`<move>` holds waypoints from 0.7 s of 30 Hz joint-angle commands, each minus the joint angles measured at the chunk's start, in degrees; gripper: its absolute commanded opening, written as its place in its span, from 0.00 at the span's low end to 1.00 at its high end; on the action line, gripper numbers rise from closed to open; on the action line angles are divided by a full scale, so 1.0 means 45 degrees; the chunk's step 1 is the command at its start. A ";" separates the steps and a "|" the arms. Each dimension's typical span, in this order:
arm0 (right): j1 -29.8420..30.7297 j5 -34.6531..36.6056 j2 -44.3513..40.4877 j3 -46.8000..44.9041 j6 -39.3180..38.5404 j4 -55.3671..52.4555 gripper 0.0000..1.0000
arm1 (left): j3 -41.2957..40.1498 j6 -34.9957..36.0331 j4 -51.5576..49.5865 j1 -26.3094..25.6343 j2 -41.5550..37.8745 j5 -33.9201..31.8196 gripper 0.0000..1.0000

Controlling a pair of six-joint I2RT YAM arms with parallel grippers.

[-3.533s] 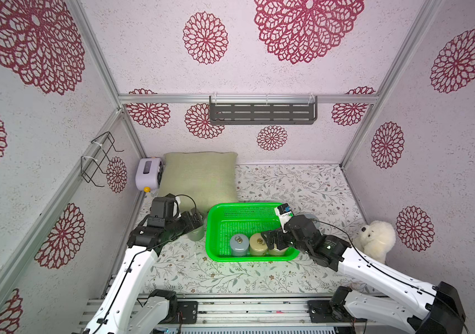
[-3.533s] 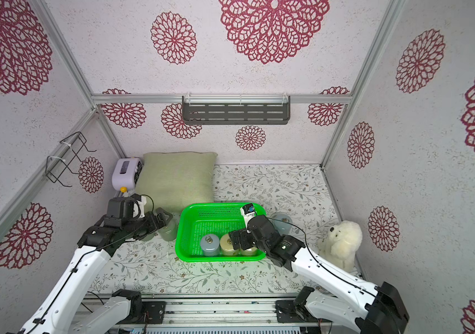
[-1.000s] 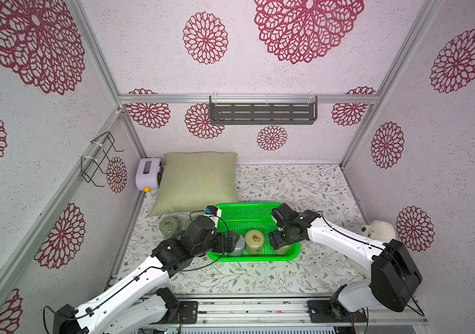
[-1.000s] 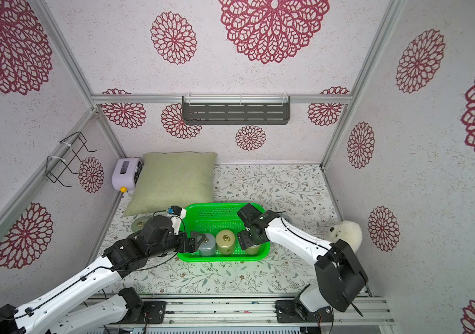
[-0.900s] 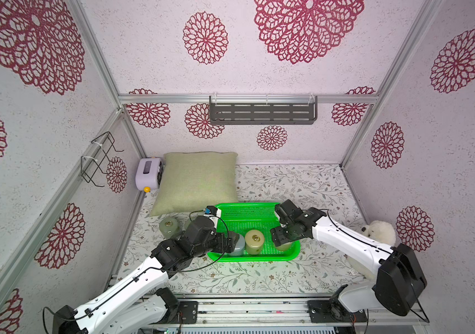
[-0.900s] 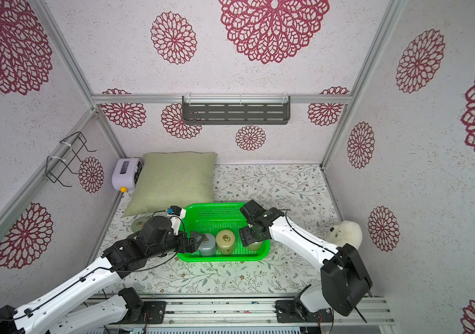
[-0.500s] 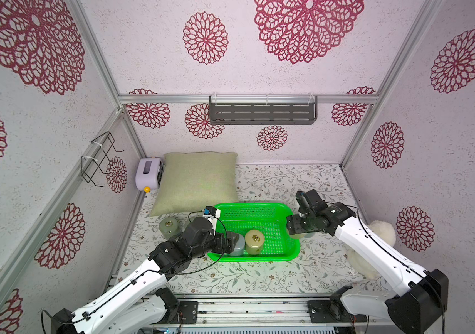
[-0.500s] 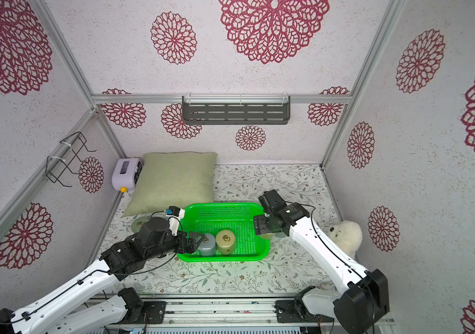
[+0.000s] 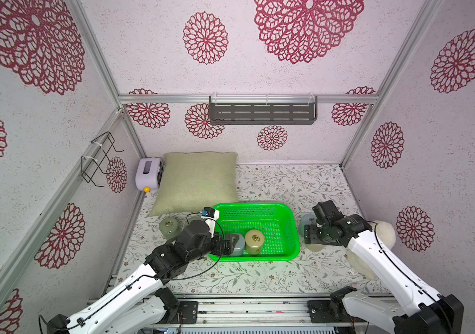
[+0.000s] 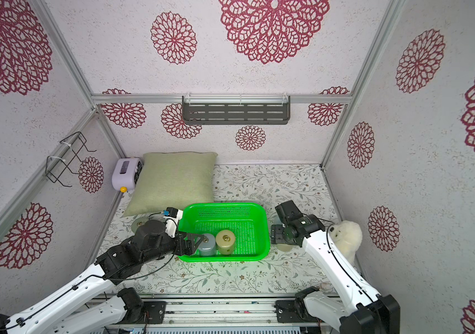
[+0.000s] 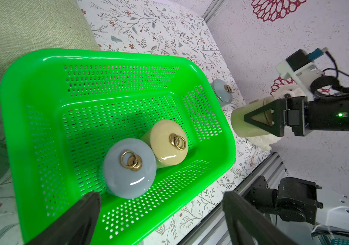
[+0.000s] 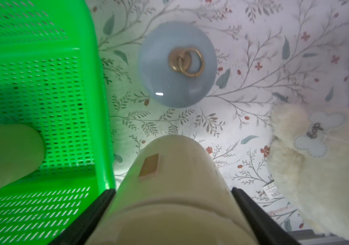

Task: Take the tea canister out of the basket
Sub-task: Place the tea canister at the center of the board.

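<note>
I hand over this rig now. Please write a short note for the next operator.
Left gripper: open, beside the blue-grey ring-topped canister in the bright green perforated plastic basket.
Right gripper: shut on the cream cylindrical canister, outside the basket's right wall.
Done: a second blue-grey canister and a pale green canister stand on the floral mat.
To do: the blue-grey and the tan ring-topped canister inside.

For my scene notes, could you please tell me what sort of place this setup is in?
Probably a robot test booth dressed like a home: aluminium frame bars hold flower-patterned wall panels, the arms mount on a metal rail, and a pillow and plush toy sit on the floral mat.
</note>
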 commanded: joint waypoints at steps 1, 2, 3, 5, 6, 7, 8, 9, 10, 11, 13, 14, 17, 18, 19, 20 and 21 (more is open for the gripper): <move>-0.0249 -0.0146 -0.0364 -0.0535 0.0653 0.1422 0.70 | -0.0114 0.0039 0.0273 -0.0215 -0.0199 -0.0146 0.97; -0.0290 -0.0322 -0.0372 -0.0820 0.0750 0.1698 0.70 | -0.0133 0.0043 0.0244 -0.0234 -0.0226 -0.0185 0.97; -0.0327 -0.0419 -0.0333 -0.1074 0.0829 0.1918 0.70 | -0.0162 0.0043 0.0215 -0.0255 -0.0248 -0.0277 0.97; -0.0388 -0.0481 -0.0175 -0.1393 0.0870 0.2194 0.70 | -0.0202 0.0031 0.0175 -0.0294 -0.0257 -0.0428 0.97; -0.0410 -0.0469 -0.0073 -0.1439 0.0879 0.2287 0.71 | -0.0212 0.0041 0.0175 -0.0313 -0.0231 -0.0447 0.97; -0.0429 -0.0523 0.0030 -0.1505 0.0878 0.2398 0.71 | -0.0206 0.0043 0.0170 -0.0323 -0.0210 -0.0451 0.97; -0.0449 -0.0537 0.0133 -0.1575 0.0927 0.2535 0.71 | -0.0212 0.0033 0.0175 -0.0341 -0.0202 -0.0446 0.97; -0.0489 -0.0599 0.0242 -0.1695 0.0928 0.2689 0.72 | -0.0212 0.0035 0.0175 -0.0335 -0.0195 -0.0461 0.97; -0.0509 -0.0638 0.0392 -0.1724 0.0919 0.2736 0.72 | -0.0191 0.0036 0.0175 -0.0349 -0.0175 -0.0460 0.97; -0.0532 -0.0573 0.0571 -0.1704 0.0923 0.2716 0.72 | -0.0192 0.0041 0.0157 -0.0355 -0.0200 -0.0458 0.97; -0.0663 -0.0670 0.0835 -0.1706 0.0815 0.2811 0.72 | -0.0192 0.0044 0.0155 -0.0381 -0.0235 -0.0489 0.97; -0.0748 -0.0729 0.0949 -0.1741 0.0783 0.2866 0.73 | -0.0192 0.0034 0.0155 -0.0373 -0.0252 -0.0489 0.97; -0.0971 -0.1031 0.1301 -0.1742 0.0613 0.2907 0.73 | -0.0229 0.0040 0.0155 -0.0392 -0.0299 -0.0519 0.97; -0.1032 -0.1081 0.1423 -0.1745 0.0590 0.2907 0.73 | -0.0231 0.0044 0.0155 -0.0406 -0.0315 -0.0529 0.97; -0.1055 -0.1101 0.1504 -0.1749 0.0588 0.2911 0.73 | -0.0231 0.0059 0.0157 -0.0411 -0.0331 -0.0529 0.97; -0.1090 -0.1145 0.1588 -0.1783 0.0544 0.2940 0.73 | -0.0231 0.0055 0.0165 -0.0404 -0.0351 -0.0548 0.97; -0.1131 -0.1205 0.1692 -0.1768 0.0529 0.2946 0.73 | -0.0246 0.0063 0.0175 -0.0412 -0.0356 -0.0543 0.97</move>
